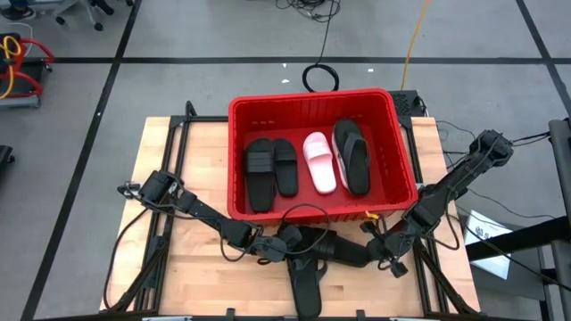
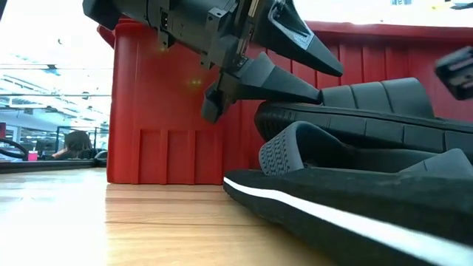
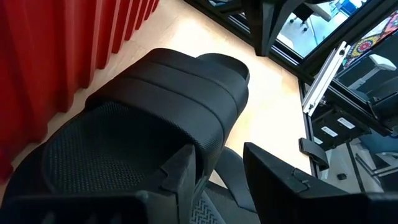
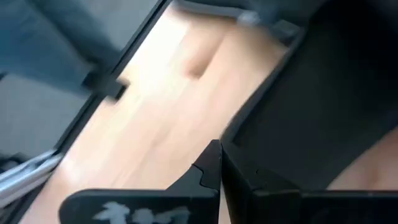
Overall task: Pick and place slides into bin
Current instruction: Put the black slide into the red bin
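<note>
On the near part of the desk [image 1: 187, 152], just in front of the red bin [image 1: 393, 116], a cluster of black slides [image 1: 308, 254] overlaps so tightly under both arms that their count cannot be made out from above; 1 of them runs off the near edge. The low view shows a wide ribbed strap [image 2: 377, 100] stacked above a black sole with a pale stripe [image 2: 318, 214], the pile cut off at the right. Inside the bin lie 3 black slides [image 1: 272, 169] and 1 pale pink slide [image 1: 319, 162], side by side. The left pincer [image 3: 217, 168] stands spread over the wide strap, pinching nothing. The right pincer [image 4: 219, 168] is pressed together, empty, near the pile's right end.
</note>
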